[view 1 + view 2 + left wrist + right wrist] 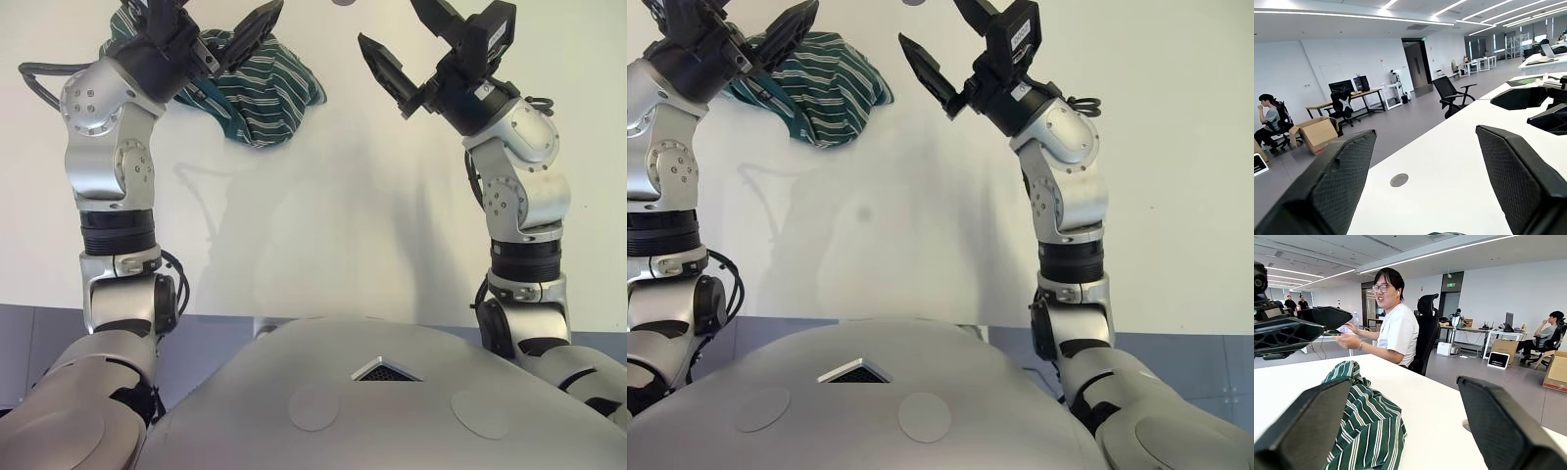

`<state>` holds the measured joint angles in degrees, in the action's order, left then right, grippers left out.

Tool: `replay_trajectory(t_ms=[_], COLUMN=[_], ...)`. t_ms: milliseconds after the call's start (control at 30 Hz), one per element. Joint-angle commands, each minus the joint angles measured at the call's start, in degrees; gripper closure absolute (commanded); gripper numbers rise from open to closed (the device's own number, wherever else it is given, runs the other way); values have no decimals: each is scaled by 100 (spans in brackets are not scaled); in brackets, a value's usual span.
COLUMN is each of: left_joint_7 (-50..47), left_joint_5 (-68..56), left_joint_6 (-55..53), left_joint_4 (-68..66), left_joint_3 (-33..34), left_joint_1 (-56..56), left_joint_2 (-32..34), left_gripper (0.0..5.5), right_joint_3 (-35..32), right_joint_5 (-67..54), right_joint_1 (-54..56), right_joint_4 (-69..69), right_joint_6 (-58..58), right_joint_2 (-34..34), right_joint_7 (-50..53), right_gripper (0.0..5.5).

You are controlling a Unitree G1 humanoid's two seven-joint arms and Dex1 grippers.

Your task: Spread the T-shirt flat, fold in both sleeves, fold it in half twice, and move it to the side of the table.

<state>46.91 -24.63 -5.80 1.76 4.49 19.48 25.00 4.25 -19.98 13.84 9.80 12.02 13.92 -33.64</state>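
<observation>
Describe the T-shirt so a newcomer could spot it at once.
On the white table, look to the far left, by the open left claw. The T-shirt is a crumpled dark green heap with thin white stripes, unlike the black claw.

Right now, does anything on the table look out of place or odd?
Only the T-shirt: it sits crumpled in a heap on the far left of the table, not spread flat. Nothing looks spilled or damaged.

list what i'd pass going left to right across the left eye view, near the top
left arm's silver joint → T-shirt → right gripper → right arm's silver joint; the left gripper overlaps the T-shirt, so it is left out.
</observation>
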Motion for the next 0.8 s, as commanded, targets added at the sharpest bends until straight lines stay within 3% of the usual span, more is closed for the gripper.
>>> replay_trajectory(t_ms=[33,233,533,667,800], left_joint_7=[10,36,86,-1094,-2377], left_joint_5=[-146,-248,-16,1173,2294], left_joint_6=[-94,-140,173,878,1346], left_joint_4=[45,224,-493,-2142,-3465], left_joint_3=[76,-19,360,490,369], left_joint_1=[-31,-170,36,635,1214], left_joint_2=[-23,-118,283,636,948], left_gripper=[177,177,177,177,177], right_joint_3=[89,35,502,1006,1824], right_joint_5=[17,176,950,1442,1945], right_joint_1=[152,246,641,1210,1268], right_joint_4=[-114,-361,-1426,-2839,-3786], right_joint_6=[-31,-73,-570,-973,-1443], right_joint_2=[-15,27,-229,-686,-558], right_joint_7=[-126,-69,47,-8,-1026], right_gripper=[148,148,148,148,148])
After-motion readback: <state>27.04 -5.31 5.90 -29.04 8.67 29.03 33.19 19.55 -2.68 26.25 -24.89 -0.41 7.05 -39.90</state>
